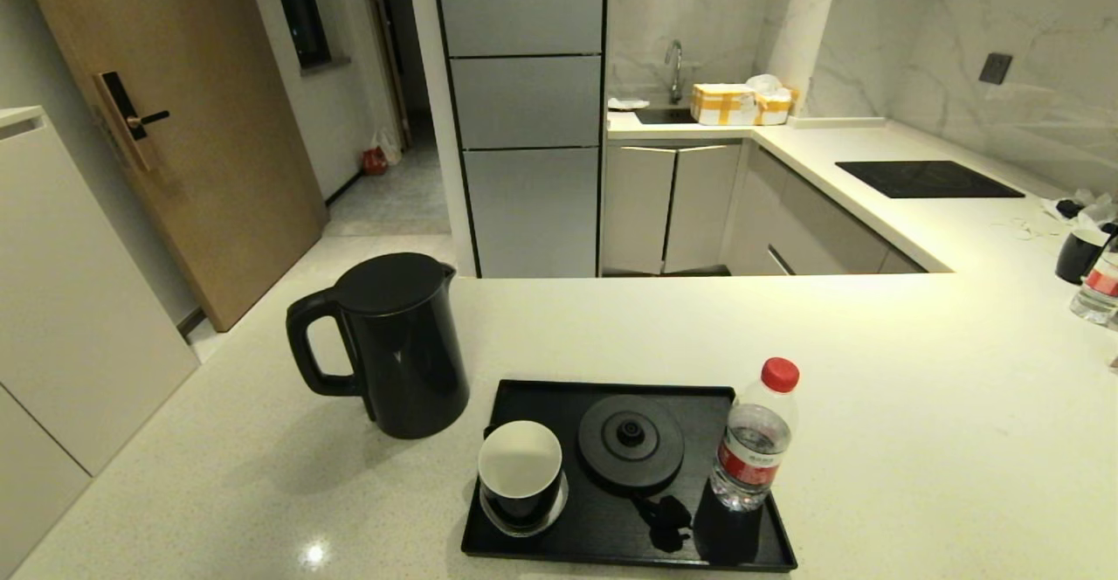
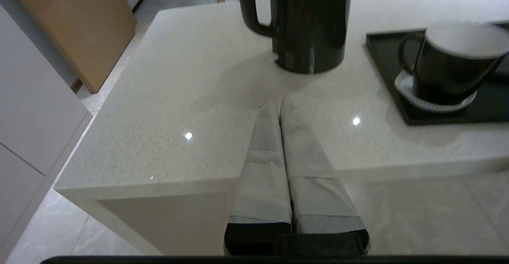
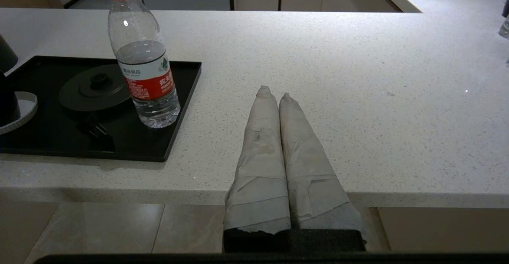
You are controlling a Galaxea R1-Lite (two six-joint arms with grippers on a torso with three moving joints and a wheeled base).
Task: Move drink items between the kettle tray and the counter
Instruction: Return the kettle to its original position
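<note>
Tall glossy black electric kettle with loop handle and flat lid: it stands upright on the off-white speckled stone table, just beside the left edge of the flat rectangular black tray, with its handle turned away from the tray. We judge this placement to leave the round black kettle-base disc free, so the kettle may be due to go onto it.

The small clear plastic bottle with red cap and red label stands upright inside the tray near its right rim, just beside the disc. A black cup with white inside sits on a pale coaster at the tray's near left corner.

Our left hand hovers off the table's near edge, aimed toward the kettle, its tape-wrapped fingers pressed together on nothing. Our right hand hovers likewise to the right of the tray, its fingers pressed together and empty. Neither touches any item.

Neither hand appears in the head view. The left wrist view cuts off the kettle's lid. A small dark object on the tray in front of the disc is hard to identify; possibly a plug. A second bottle and a dark cup at the far right are partly cropped.
</note>
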